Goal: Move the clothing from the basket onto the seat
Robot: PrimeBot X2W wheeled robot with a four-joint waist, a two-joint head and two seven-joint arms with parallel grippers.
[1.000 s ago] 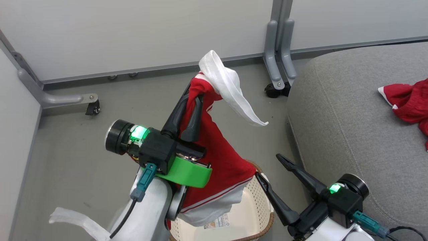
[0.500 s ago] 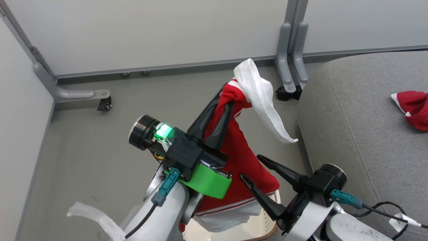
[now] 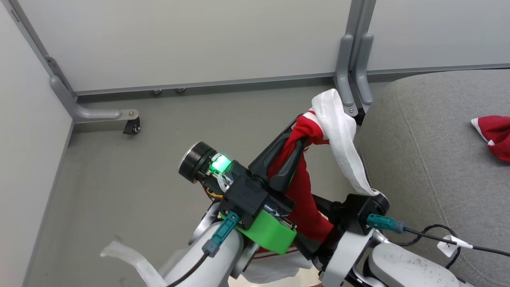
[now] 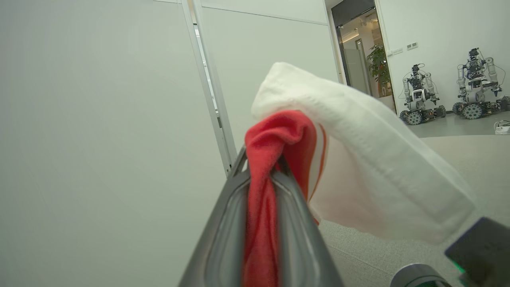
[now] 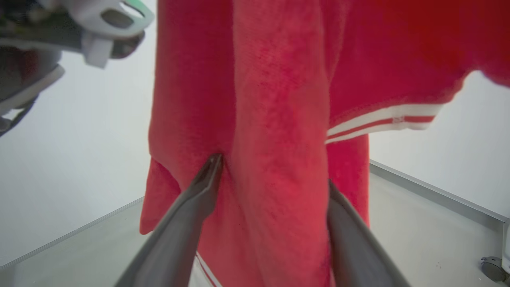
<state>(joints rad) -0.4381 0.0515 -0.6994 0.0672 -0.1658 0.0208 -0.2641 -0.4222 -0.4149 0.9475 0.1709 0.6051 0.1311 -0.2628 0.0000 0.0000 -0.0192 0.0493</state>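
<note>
Clothing (image 3: 305, 199) clamped in left end effector (image 3: 299, 131), now straddled by spread right end effector (image 5: 274, 170)

Even, bright indoor light throws only soft shadows on the floor (image 3: 119, 179). The right wrist view is soft, with the clothing (image 5: 279, 119) perhaps too close to focus.

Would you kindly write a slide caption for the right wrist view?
The open right gripper straddles a fold of the hanging red garment near its white-striped hem.
</note>
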